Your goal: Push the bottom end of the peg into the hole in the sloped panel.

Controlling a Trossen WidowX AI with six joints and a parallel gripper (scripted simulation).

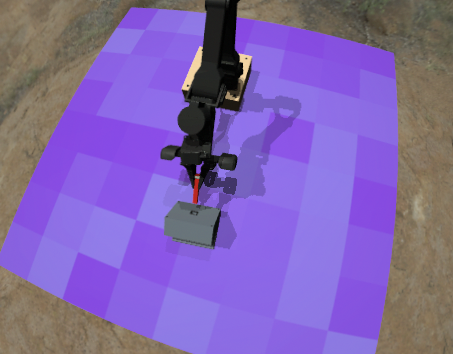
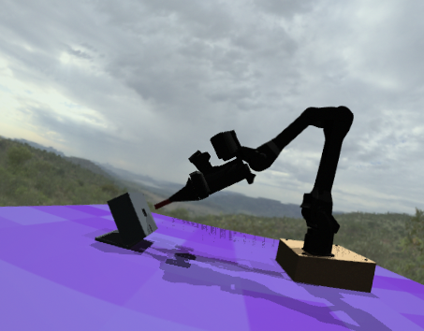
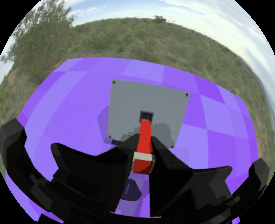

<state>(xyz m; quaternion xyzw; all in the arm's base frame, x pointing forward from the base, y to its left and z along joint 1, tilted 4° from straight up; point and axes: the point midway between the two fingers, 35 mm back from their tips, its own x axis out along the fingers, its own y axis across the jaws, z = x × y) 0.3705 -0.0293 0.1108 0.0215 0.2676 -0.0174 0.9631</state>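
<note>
My gripper (image 1: 197, 183) (image 2: 172, 200) (image 3: 144, 139) is shut on the red peg (image 1: 195, 194) (image 2: 162, 204) (image 3: 144, 136), which has flat sides and a pale band near its held end. The peg's free end points down and forward at the grey sloped panel (image 1: 189, 226) (image 2: 147, 223) (image 3: 125, 102). In the exterior view a gap shows between the peg's tip and the panel's face. The dark square hole (image 1: 194, 213) (image 2: 144, 212) (image 3: 146, 114) is in the face. In the wrist view the peg's tip overlaps the hole's lower edge.
The panel stands on a dark base plate (image 2: 113, 239) on the purple checkered table (image 1: 260, 280) (image 2: 51, 280). The arm's wooden base block (image 1: 194, 75) (image 2: 328, 272) is at the other end of the arm. Shadows of the arm fall on the table beside the panel.
</note>
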